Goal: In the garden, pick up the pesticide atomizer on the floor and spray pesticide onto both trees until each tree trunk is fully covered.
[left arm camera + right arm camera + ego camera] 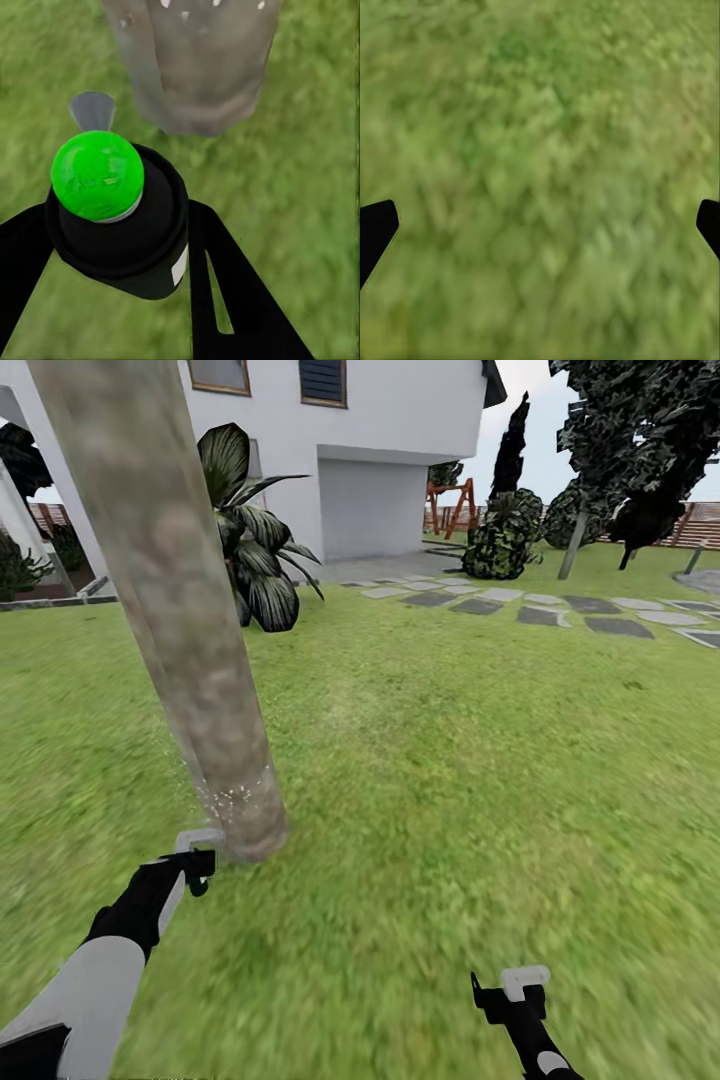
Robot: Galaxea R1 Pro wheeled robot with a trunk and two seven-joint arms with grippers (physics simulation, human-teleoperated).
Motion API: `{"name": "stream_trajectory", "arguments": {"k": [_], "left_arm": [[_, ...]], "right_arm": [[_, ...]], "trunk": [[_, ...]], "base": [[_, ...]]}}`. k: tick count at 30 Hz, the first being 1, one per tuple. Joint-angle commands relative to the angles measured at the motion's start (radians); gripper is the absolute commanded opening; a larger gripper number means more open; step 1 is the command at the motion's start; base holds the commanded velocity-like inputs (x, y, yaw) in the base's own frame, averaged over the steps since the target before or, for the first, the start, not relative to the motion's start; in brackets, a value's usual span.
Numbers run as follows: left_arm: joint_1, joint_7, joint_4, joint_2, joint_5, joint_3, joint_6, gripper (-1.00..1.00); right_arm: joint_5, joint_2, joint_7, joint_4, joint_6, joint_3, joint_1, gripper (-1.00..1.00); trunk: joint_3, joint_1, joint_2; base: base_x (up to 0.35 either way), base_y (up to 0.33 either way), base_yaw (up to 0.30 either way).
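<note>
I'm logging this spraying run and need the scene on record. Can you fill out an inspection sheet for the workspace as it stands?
Surface: green lawn, blurred near the robot.
Job's things: tree trunk leans slightly, with white specks near its base; pesticide atomizer, a dark bottle whose top shows bright green here, pointed at the trunk base.
Clutter: nothing seen on the grass nearby.
Hands: left hand shut on the pesticide atomizer, close to the trunk base; right hand open, holding nothing, over grass.
Cables: nothing seen.
Surroundings: white house, broad-leaved plant, stepping stones, dark shrubs, playset and fence far off.
</note>
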Motion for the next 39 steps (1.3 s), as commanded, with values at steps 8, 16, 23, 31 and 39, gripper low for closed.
{"name": "stream_trajectory", "arguments": {"k": [8,16,23,31,39], "left_arm": [[-0.117,-0.079,-0.016,-0.012,-0.016,-0.003,0.097,-1.00],[-0.123,-0.084,-0.016,0.040,-0.018,-0.055,0.105,-1.00],[-0.130,-0.148,-0.027,0.004,-0.019,-0.108,0.115,-1.00],[-0.119,-0.237,-0.030,0.073,-0.021,-0.108,0.133,-1.00],[-0.119,-0.236,-0.046,0.070,-0.018,-0.106,0.134,-1.00]], "right_arm": [[0.011,-0.002,-0.004,0.002,-0.004,-0.005,0.003,1.00],[0.011,-0.003,-0.004,0.001,-0.004,-0.005,0.005,1.00],[0.011,-0.002,-0.004,0.000,-0.004,-0.005,0.005,1.00],[0.011,-0.002,-0.004,0.001,-0.004,-0.005,0.005,1.00],[0.011,-0.002,-0.004,0.002,-0.004,-0.005,0.005,1.00]], "trunk": [[-0.001,0.000,0.000],[-0.001,0.000,0.000],[-0.001,0.000,0.000],[-0.001,0.000,0.000],[-0.001,0.000,0.000]], "base": [[0.000,0.000,0.010],[0.000,0.000,0.000],[0.000,0.000,0.080],[0.014,-0.016,0.065],[0.141,-0.211,0.000]]}}
